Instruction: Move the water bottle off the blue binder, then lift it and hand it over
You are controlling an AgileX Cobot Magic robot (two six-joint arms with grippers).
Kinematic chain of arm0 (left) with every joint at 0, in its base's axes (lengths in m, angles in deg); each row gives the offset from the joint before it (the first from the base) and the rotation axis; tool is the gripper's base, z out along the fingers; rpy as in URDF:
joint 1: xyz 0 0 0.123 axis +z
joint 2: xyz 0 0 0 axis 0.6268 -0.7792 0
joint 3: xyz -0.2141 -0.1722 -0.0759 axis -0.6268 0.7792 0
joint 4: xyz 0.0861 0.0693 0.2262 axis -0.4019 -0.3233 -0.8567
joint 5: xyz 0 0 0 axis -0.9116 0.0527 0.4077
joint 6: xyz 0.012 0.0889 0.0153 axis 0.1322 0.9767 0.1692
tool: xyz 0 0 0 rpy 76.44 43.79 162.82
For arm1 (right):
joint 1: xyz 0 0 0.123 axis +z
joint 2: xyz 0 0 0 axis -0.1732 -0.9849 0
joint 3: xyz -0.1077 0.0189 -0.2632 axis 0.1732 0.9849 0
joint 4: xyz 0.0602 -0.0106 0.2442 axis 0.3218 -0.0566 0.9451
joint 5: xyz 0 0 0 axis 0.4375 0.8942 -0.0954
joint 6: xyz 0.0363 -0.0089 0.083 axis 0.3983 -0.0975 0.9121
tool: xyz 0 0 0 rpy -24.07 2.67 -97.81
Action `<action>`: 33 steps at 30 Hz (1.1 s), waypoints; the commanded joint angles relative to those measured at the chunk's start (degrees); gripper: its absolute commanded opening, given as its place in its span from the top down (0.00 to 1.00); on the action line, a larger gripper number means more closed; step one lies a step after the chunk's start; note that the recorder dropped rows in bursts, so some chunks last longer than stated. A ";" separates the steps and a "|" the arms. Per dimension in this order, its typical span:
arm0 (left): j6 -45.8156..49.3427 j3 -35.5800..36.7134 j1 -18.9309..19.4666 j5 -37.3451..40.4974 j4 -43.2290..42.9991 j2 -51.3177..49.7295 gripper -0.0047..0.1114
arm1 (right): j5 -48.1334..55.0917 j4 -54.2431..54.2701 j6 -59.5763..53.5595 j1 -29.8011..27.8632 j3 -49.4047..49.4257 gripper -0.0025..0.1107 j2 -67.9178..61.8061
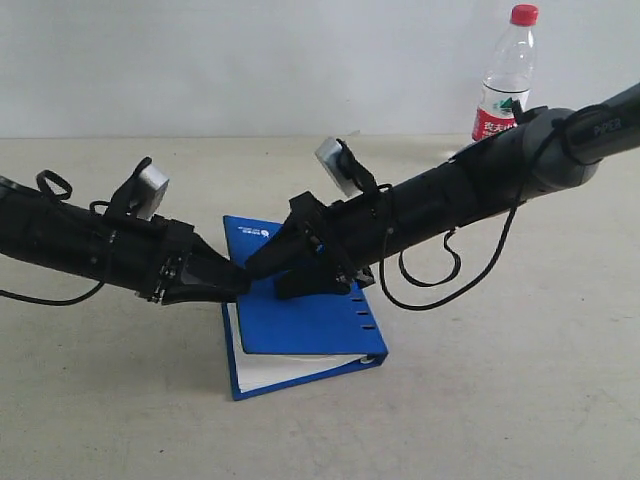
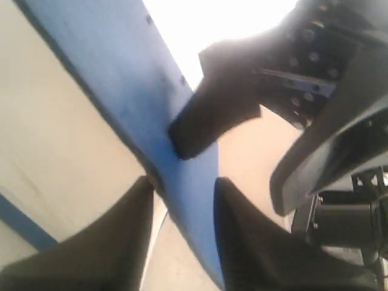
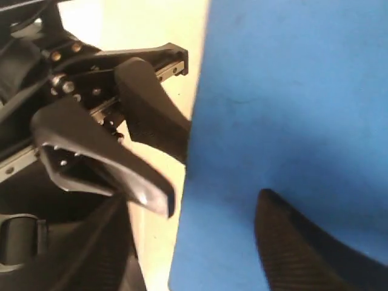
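The water bottle, clear with a red cap, stands upright at the back right of the table, away from both grippers. The blue binder lies mid-table with white pages showing at its near edge. My left gripper reaches its left edge, and in the left wrist view the gripper is still partly open around the edge of the blue cover. My right gripper meets the same edge from the right. It stands open, one finger over the cover and one beyond its edge.
The beige table stretches in front of and beside the binder. A pale wall closes the back. The right arm's black cable hangs in a loop just right of the binder.
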 commanded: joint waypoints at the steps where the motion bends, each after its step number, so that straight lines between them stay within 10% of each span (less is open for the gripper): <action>1: -1.85 -0.25 -0.72 -5.19 4.57 0.60 0.72 | -0.11 -1.72 -3.18 -0.15 -0.26 0.65 4.82; 4: 0.90 -0.25 -0.72 -5.43 8.64 0.60 0.92 | -0.25 -9.79 -3.18 -2.00 -2.08 0.66 11.10; 12: 17.85 -0.25 -0.72 7.10 6.04 0.70 0.92 | -1.03 -43.68 11.55 -4.99 -1.71 0.63 17.43; 19: 18.97 1.50 -0.76 7.10 0.77 3.76 0.92 | -7.97 -46.14 11.53 -4.89 0.97 0.27 17.34; 33: 16.80 3.63 -0.76 7.10 0.68 16.47 0.92 | -4.79 -36.41 10.05 -12.96 0.97 0.28 15.09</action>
